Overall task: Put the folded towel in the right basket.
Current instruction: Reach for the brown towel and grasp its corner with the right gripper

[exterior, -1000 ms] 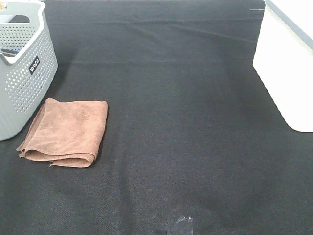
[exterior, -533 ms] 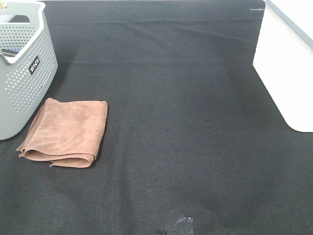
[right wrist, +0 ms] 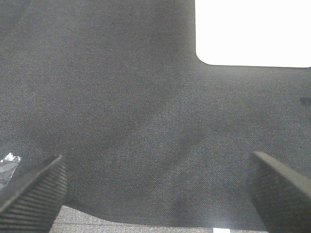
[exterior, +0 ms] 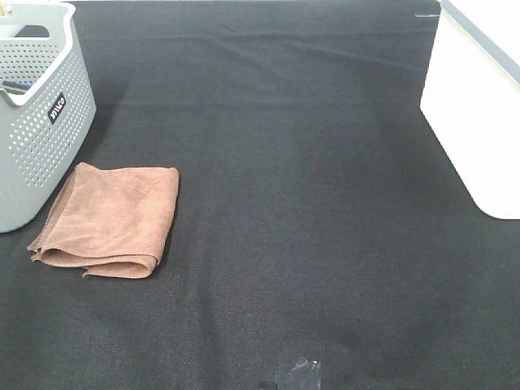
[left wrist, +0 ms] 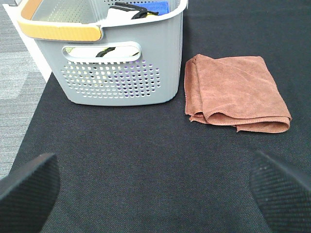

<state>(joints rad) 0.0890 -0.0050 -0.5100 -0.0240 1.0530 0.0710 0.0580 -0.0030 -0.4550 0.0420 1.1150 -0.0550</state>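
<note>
The folded brown towel (exterior: 110, 219) lies flat on the black cloth at the left, next to the grey basket; it also shows in the left wrist view (left wrist: 233, 92). The right basket (exterior: 479, 106) is white and stands at the right edge; it also shows in the right wrist view (right wrist: 252, 31). Neither gripper shows in the exterior high view. My left gripper (left wrist: 155, 191) is open and empty, short of the towel. My right gripper (right wrist: 155, 189) is open and empty over bare cloth, short of the white basket.
A grey perforated basket (exterior: 36, 106) with an orange-trimmed handle stands at the far left, holding some items (left wrist: 138, 9). A scrap of clear tape (exterior: 299, 372) lies near the front edge. The black cloth (exterior: 309, 203) covers the table.
</note>
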